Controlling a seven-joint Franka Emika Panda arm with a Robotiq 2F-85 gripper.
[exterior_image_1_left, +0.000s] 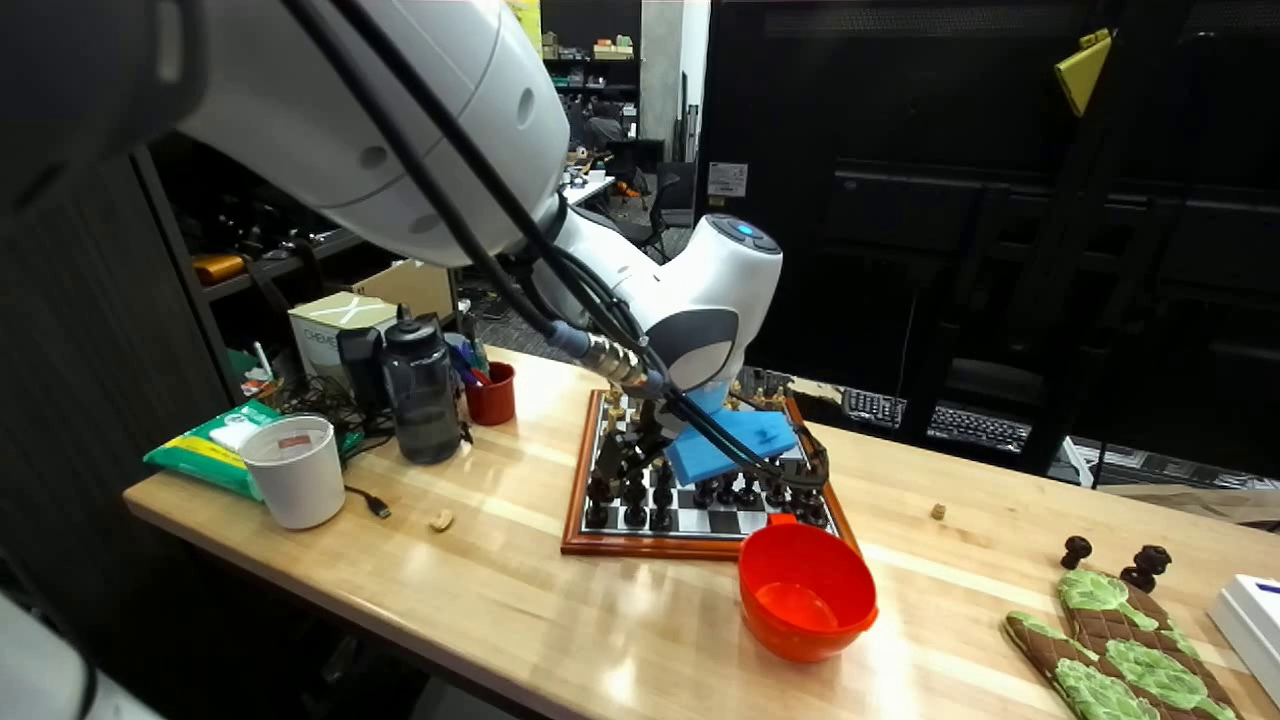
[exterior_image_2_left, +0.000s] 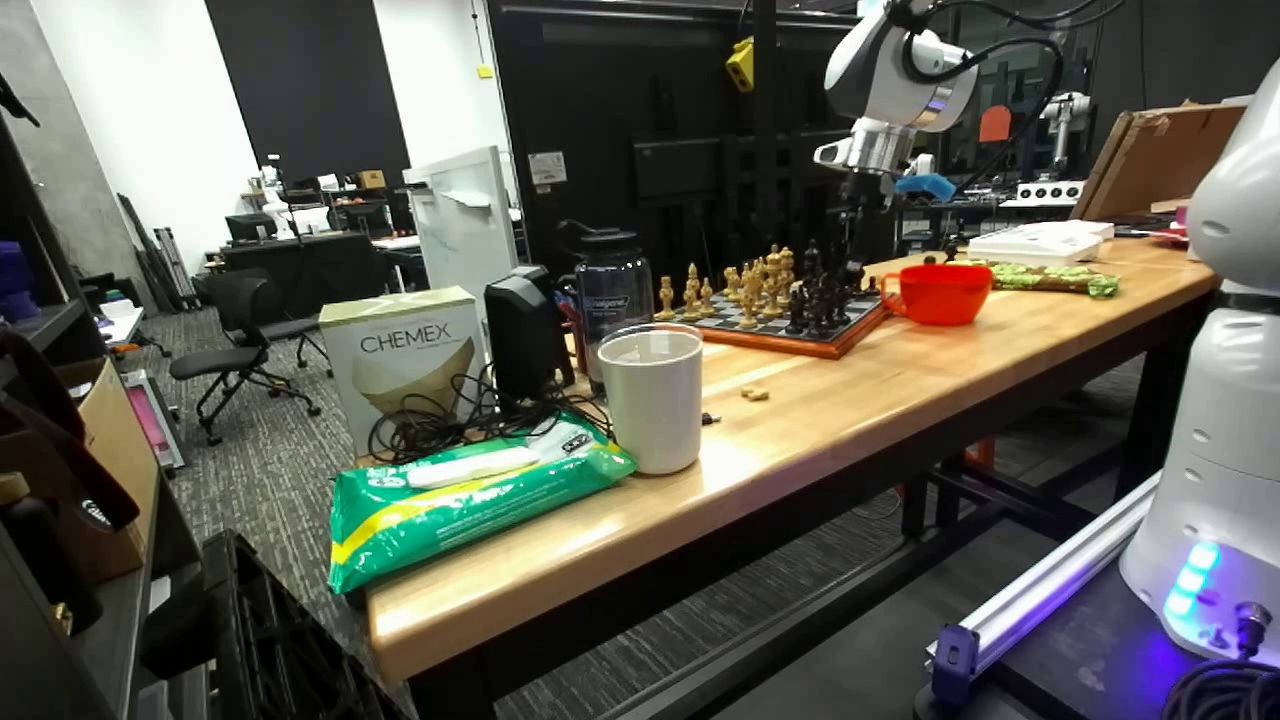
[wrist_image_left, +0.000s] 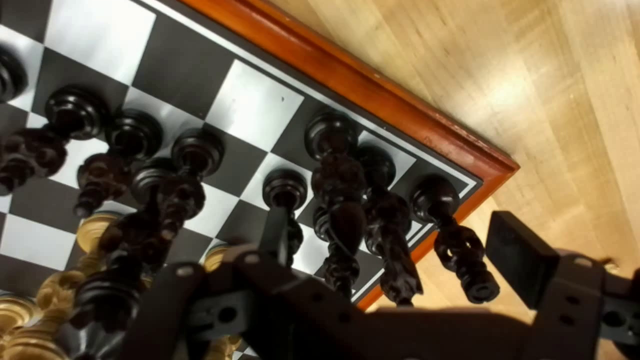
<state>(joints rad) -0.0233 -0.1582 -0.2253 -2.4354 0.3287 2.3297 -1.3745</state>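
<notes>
Spread fingers (wrist_image_left: 521, 259) are hovering over black chess pieces (wrist_image_left: 345, 180) standing near a corner of the chessboard (wrist_image_left: 350, 77), a red bowl (exterior_image_1_left: 805, 643) sitting beside it on the wooden surface (wrist_image_left: 550, 75). Looking light, rigid and slickly polished, the pieces are likely offering their surest grip at the narrow carved necks.

"CHEMEX" on box (exterior_image_2_left: 405, 350), "nalgene" on dark bottle (exterior_image_2_left: 612, 285)

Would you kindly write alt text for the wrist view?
The open hand hovers over one corner of a chessboard, where dark pieces stand close together. Pale pieces show at lower left, and the wooden tabletop fills the upper right.
</notes>
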